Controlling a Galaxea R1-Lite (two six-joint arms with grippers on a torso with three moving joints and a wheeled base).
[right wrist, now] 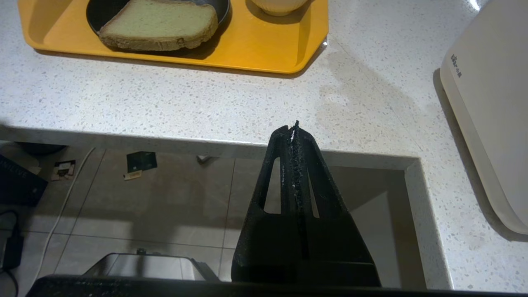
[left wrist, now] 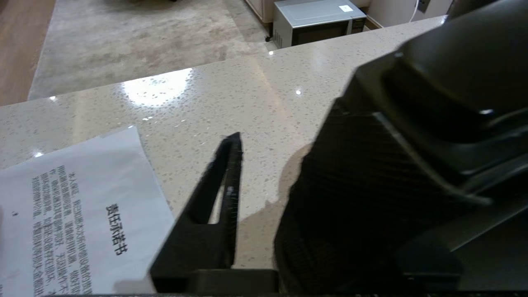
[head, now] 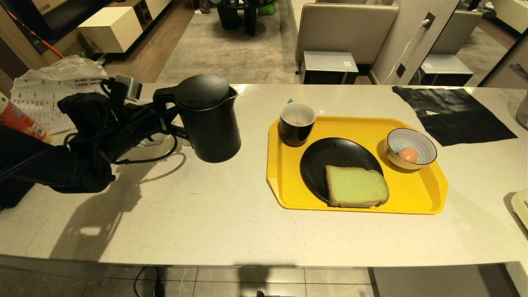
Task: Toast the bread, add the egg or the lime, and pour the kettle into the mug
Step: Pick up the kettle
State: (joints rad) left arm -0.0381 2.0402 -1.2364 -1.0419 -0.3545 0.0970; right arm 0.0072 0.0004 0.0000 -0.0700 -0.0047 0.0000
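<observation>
Presently, kettle (head: pixel 208 117): stands upright on the counter (head: pixel 206 206), left of the yellow tray (head: pixel 412 194) and apart from it; lid on; its loop handle points toward the left arm
Left gripper (head: pixel 167 123): reaches in level from the left, right at the kettle's handle; in the left wrist view one finger (left wrist: pixel 222 185) stands clear to one side with pale counter showing between it and the dark bulk of the kettle (left wrist: pixel 412 144); the other finger is hidden by that bulk; fingers partly spread; whether they actually pinch the handle cannot be told
Mug (head: pixel 297 123): upright on the tray's far left corner, just beside the black plate (head: pixel 330 159); white inside
Bread (head: pixel 355 186): lies flat, green face up, on the near part of the black plate; seen also at the edge of the right wrist view (right wrist: pixel 159 24)
Egg (head: pixel 408 154): sits inside the striped bowl (head: pixel 425 144) on the tray's right side, well apart from the mug
Right gripper (right wrist: pixel 293 132): hangs above counter height, out past the counter's near edge, over the tiled floor, near the tray's corner; fingers pressed together, holding nothing, touching nothing
Printed paper (left wrist: pixel 82 214): lies flat on the counter beside the left gripper's visible finger
White appliance (right wrist: pixel 491 103): rests on the counter well right of the tray
Black sheet (head: pixel 453 111): lies flat on the counter's far right, beyond the tray
</observation>
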